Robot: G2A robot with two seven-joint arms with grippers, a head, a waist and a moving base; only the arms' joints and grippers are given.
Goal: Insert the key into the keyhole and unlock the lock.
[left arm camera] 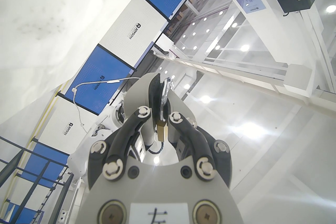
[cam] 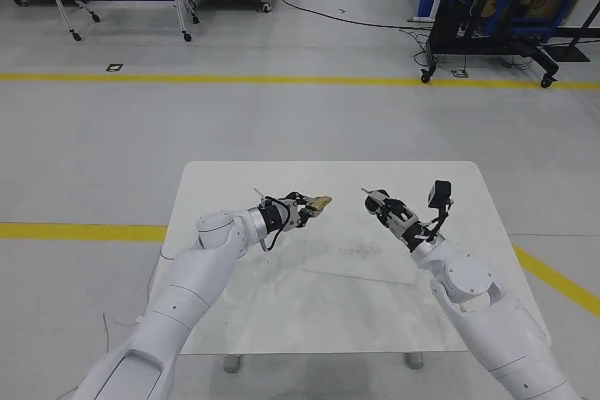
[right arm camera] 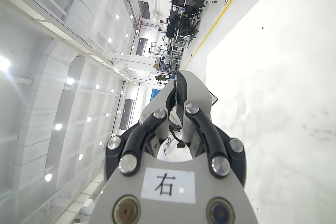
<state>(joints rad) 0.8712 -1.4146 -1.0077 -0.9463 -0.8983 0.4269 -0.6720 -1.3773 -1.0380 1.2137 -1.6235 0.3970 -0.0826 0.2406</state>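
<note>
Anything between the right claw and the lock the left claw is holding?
Nothing visible. In the top view the left claw holds the lock above the table, and the right claw faces it across an open gap. I can't make out a key in the right claw.

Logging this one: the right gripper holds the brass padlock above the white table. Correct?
Not quite. It is the left gripper that holds the brass padlock above the white table. The left wrist view shows it clamped between the fingers.
</note>
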